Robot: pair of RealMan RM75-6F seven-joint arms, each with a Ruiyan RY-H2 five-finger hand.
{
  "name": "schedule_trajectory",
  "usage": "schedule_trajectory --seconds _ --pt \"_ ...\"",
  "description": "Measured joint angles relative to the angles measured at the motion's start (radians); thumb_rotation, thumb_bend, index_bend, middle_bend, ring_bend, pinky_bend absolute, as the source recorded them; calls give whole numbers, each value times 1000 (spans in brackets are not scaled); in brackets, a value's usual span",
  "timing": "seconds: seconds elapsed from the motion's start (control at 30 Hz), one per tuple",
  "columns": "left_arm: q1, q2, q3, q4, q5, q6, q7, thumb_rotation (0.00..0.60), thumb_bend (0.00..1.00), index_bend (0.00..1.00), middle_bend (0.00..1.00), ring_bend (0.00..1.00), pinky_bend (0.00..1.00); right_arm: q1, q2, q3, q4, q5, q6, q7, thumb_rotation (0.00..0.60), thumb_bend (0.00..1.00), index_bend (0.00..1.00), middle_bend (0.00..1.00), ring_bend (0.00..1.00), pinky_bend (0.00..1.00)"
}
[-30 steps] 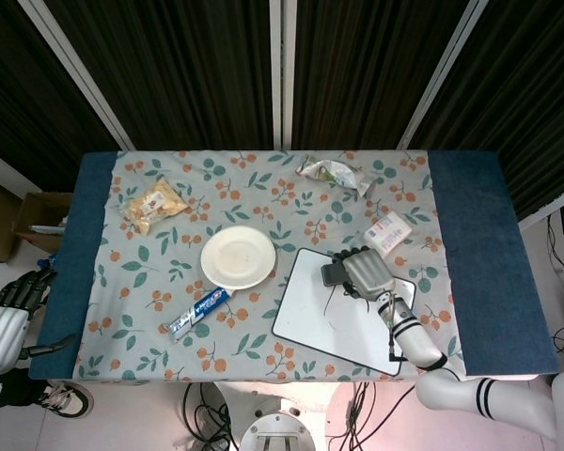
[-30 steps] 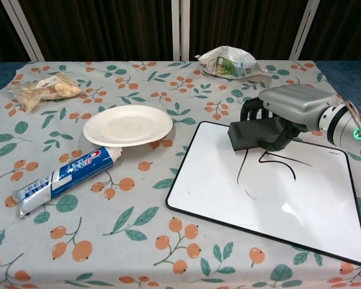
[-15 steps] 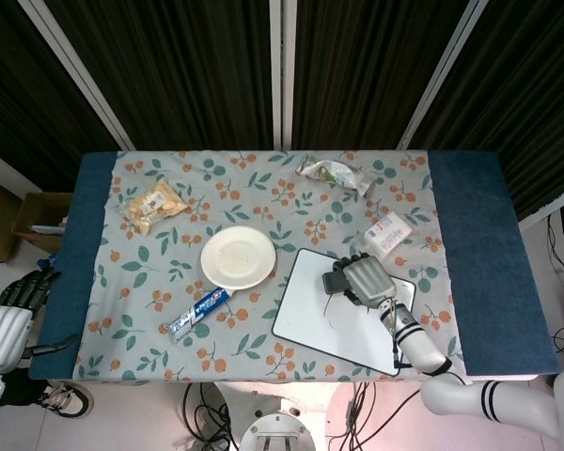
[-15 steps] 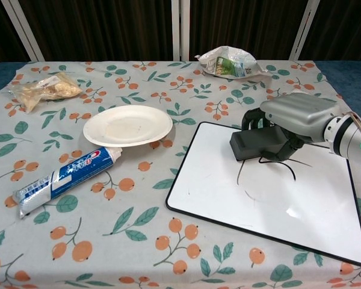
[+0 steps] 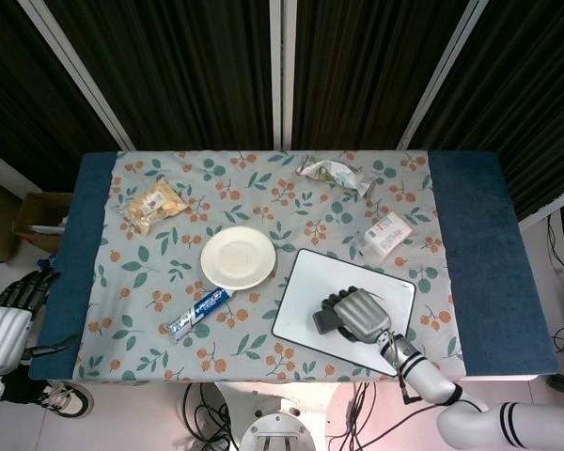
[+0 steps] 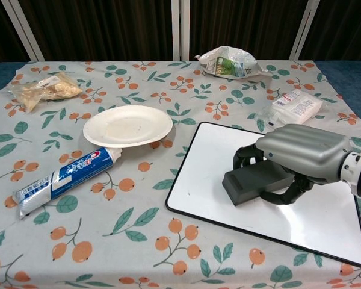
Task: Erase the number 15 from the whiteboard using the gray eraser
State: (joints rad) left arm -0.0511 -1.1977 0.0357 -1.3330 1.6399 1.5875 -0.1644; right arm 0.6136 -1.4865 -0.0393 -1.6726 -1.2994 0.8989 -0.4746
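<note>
Head view: right hand (image 5: 362, 315) low on the whiteboard (image 5: 305, 282), fingers curled over the gray eraser (image 5: 325, 319) and gripping it, eraser pressed flat near the board's middle. Board surface mostly white around the hand, no number legible. Left of the board, a white plate (image 5: 238, 256) holding nothing. Below the plate, toward the board's near left corner, a toothpaste tube (image 5: 197, 313) lying slantwise. Far left of the board, a clear snack bag (image 5: 152, 204) with pale pieces inside. Beyond the board, a crumpled packet (image 5: 335, 173); just past the board's far right corner, a small white pack (image 5: 384, 234). Tablecloth (image 5: 169, 272) with fruit print under it all. At the table's left edge, left hand (image 5: 19, 293) hanging, fingers apart, holding nothing.

Chest view: right hand (image 6: 298, 158) arched over the eraser (image 6: 256, 182), fingers wrapped down both long sides, eraser resting on the whiteboard (image 6: 198, 180) near its middle. Board mostly white where visible. Plate (image 6: 127, 125) left of the board, bare. Toothpaste tube (image 6: 63, 179) further left and nearer the camera. Snack bag (image 6: 45, 90) far left. Crumpled packet (image 6: 230, 62) behind the board; white pack (image 6: 295, 106) just behind the board's right part. Left hand out of this view.
</note>
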Motion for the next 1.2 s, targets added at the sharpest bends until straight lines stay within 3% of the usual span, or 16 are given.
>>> schedule_trajectory --seconds 0.13,0.3,0.5,0.9,1.2 --pt "1 -1 0 4 -2 0 -5 418 70 101 90 79 176 -4 18 -22 -41 -34 8 -22 600 395 676 573 508 637" --pt "2 -3 0 13 -3 1 -15 417 70 100 90 79 176 -10 5 -14 -28 -52 46 -40 600 395 676 573 508 637" --pt "5 -6 1 22 -3 2 -23 417 69 101 90 79 176 -12 -40 24 56 -40 75 -59 600 395 676 573 508 637" --pt "5 -8 1 30 -5 -2 -26 418 70 101 90 79 176 -4 -100 104 259 95 64 -50 600 395 676 573 509 637" --pt "0 -8 2 13 2 -4 -8 416 70 101 90 79 176 -32 -42 66 218 70 60 10 600 395 679 576 514 639"
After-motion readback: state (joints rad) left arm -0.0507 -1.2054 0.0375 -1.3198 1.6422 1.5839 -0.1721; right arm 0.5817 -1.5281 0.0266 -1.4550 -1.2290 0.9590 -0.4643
